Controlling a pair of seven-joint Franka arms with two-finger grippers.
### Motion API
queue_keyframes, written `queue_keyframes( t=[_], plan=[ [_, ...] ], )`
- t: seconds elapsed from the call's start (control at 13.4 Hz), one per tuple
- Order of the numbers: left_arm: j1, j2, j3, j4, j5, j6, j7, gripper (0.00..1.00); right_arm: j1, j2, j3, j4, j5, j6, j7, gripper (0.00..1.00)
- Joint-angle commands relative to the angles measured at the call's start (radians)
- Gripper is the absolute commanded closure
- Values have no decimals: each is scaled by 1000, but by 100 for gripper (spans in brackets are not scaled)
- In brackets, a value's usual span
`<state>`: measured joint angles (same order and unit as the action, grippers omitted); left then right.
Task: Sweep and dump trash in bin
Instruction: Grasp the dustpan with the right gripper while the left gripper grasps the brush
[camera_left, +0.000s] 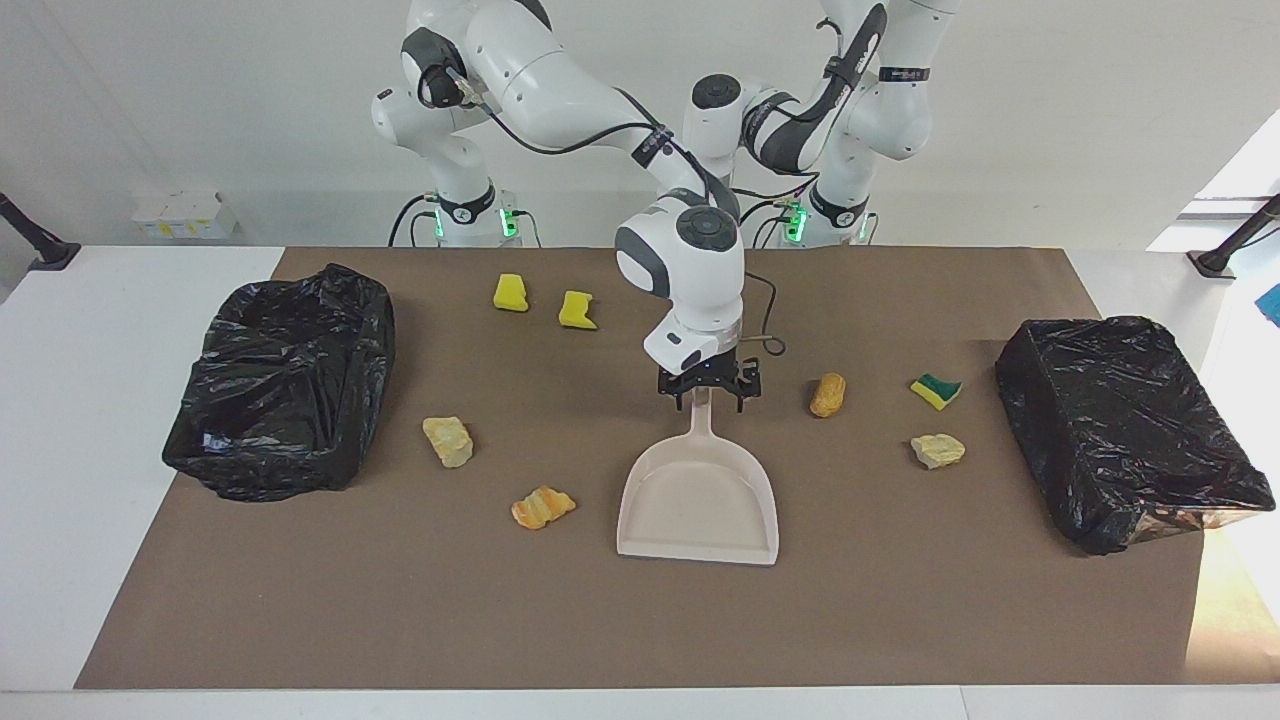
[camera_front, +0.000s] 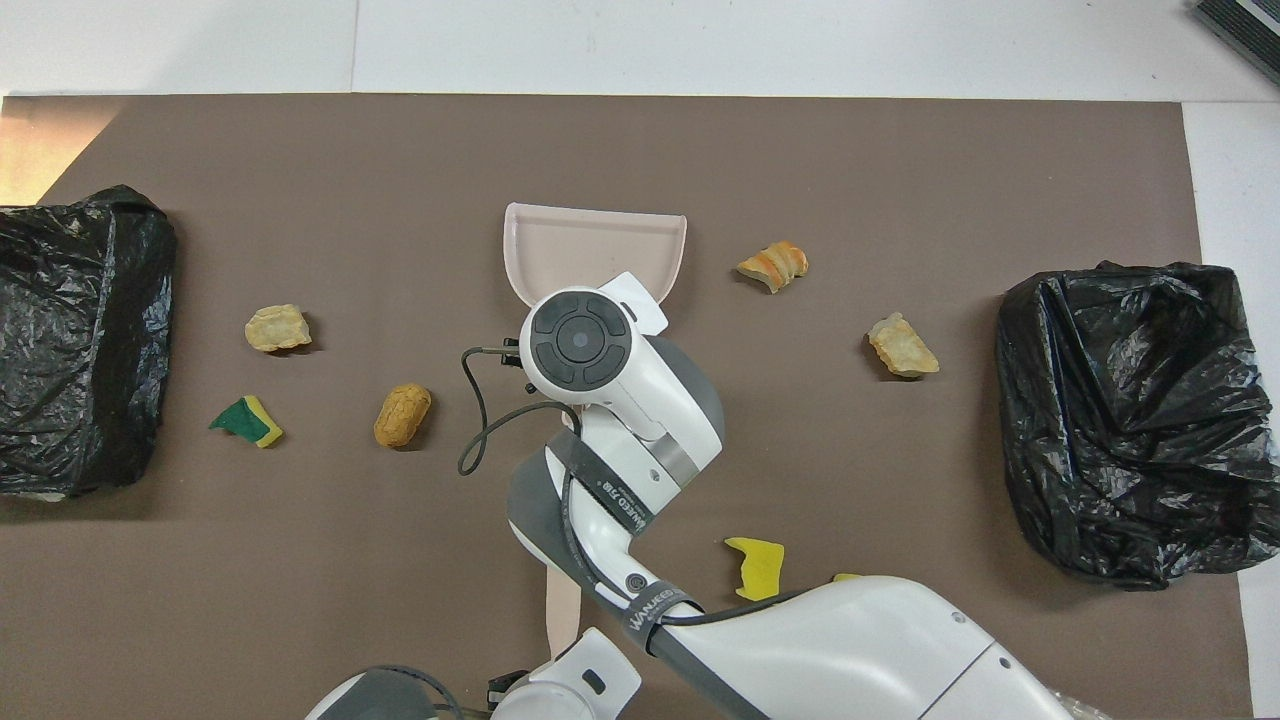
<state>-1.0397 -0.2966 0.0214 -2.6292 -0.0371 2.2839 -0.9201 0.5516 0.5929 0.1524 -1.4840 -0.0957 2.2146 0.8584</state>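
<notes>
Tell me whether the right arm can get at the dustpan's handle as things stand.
Probably yes. The right gripper is down at the end of the dustpan handle, its fingers apart on either side of it. Nothing lies between them, and no scrap is beside the handle.
</notes>
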Motion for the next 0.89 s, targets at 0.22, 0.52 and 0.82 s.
queue_keyframes(
  t=[0.22, 0.52, 0.82],
  plan=[
    [110, -99, 15, 84, 12, -268, -14, 100, 1, -16, 1, -35, -18, 45, 85, 67],
    [278, -183, 12, 109, 75, -382, -2, 100, -10, -47, -4, -41, -21, 48, 103, 100],
    [482, -151, 15, 149, 129, -374, 110, 100, -24, -76, -4, -61, -22, 43, 93, 100]
  ],
)
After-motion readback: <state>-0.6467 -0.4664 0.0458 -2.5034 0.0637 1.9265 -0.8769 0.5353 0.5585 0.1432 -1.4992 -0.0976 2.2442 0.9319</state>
